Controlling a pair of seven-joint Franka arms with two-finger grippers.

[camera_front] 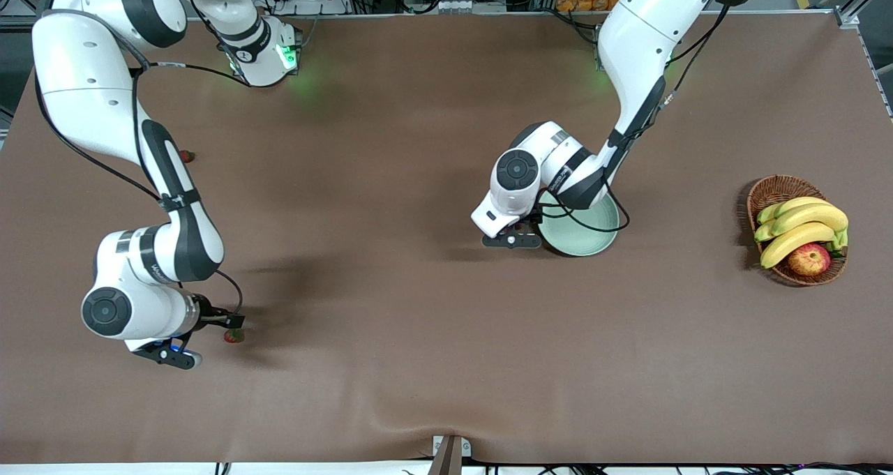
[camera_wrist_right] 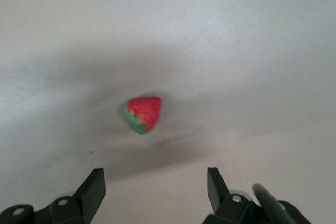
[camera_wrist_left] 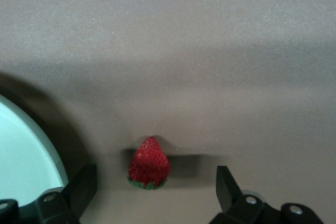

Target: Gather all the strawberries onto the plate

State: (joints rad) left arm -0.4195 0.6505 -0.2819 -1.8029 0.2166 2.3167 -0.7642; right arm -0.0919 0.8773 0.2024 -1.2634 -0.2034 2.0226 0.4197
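My left gripper [camera_wrist_left: 156, 187] is open and low over the table beside the pale green plate [camera_front: 589, 239], whose rim [camera_wrist_left: 31, 150] shows in the left wrist view. A red strawberry [camera_wrist_left: 149, 164] lies on the cloth between its fingertips, untouched; in the front view the hand hides it. My right gripper [camera_wrist_right: 156, 187] is open near the right arm's end of the table. A second strawberry [camera_wrist_right: 143, 114] lies just ahead of its fingertips and also shows in the front view as a strawberry [camera_front: 234, 335] beside the right gripper [camera_front: 224, 323]. A third strawberry [camera_front: 186, 156] peeks out from under the right arm, farther from the front camera.
A brown wicker basket [camera_front: 771, 189] stands at the left arm's end of the table, holding bananas [camera_front: 802, 225] and a red-yellow apple [camera_front: 809, 259]. Brown cloth covers the whole table. A small bracket [camera_front: 450, 450] sits at the table's edge nearest the front camera.
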